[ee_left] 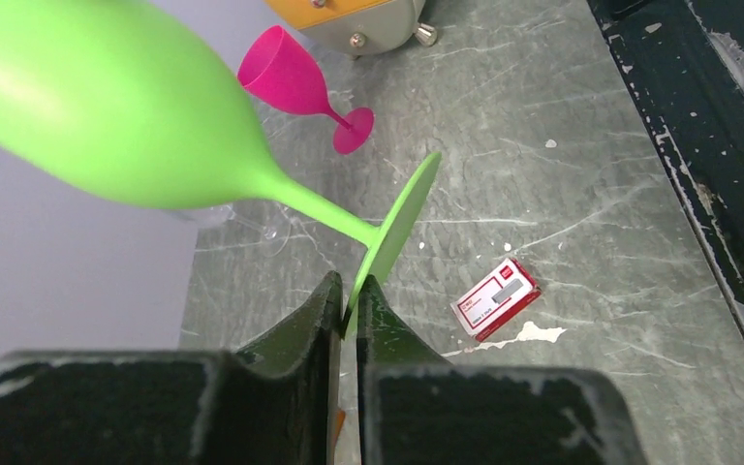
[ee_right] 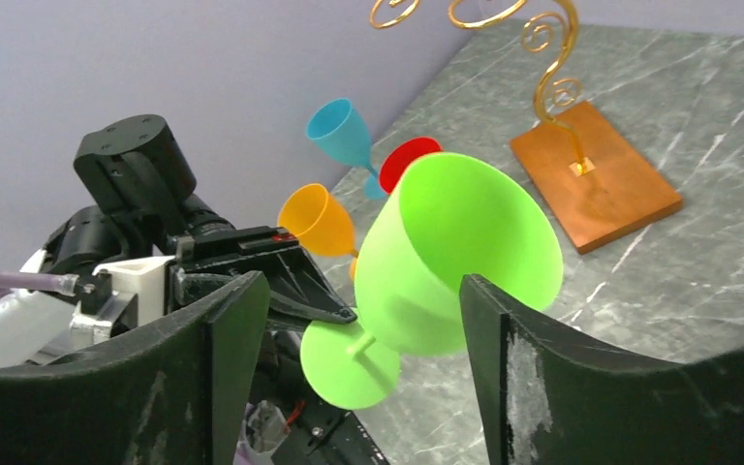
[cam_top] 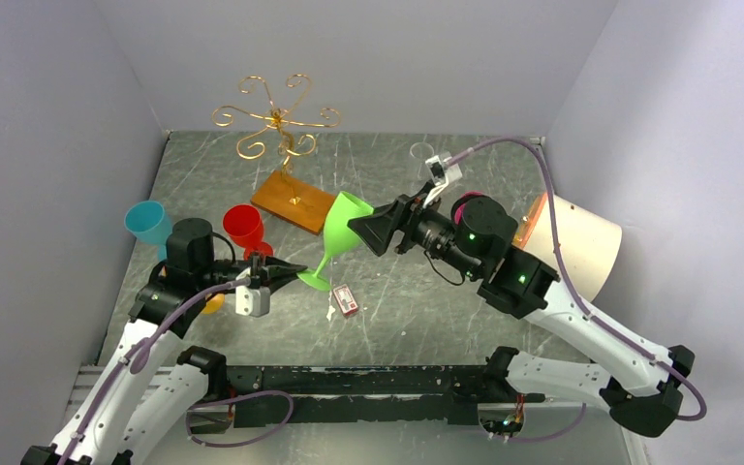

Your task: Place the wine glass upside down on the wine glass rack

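While left end effector (ee_left: 349,291) clenches the foot of the tilted green wine glass (cam_top: 347,223), held off the table (cam_top: 446,310) near its middle, right end effector (ee_right: 363,286) is released, fingers (ee_right: 223,339) flanking the bowl. Gold wine glass rack (cam_top: 276,121) stands toward far edge.

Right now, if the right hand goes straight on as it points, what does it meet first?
The green wine glass: its bowl lies between the right hand's open jaws. Beyond it, probably the left hand, pinching the foot.
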You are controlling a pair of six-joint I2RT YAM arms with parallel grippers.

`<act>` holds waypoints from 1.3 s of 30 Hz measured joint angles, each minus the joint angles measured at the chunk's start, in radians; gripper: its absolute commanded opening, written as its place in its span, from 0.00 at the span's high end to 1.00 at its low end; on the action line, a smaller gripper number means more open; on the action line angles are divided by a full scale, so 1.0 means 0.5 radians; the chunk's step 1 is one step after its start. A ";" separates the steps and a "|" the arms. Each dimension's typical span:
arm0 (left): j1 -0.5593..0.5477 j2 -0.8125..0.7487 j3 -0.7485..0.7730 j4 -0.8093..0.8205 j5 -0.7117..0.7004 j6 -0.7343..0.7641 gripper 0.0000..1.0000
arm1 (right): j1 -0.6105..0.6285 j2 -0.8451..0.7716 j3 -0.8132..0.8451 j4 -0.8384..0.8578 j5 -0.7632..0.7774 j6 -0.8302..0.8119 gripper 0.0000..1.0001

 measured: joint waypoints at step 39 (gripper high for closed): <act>0.005 -0.284 0.235 0.967 -0.502 -2.302 0.93 | 0.042 -0.091 -0.475 0.855 -0.777 -0.813 0.52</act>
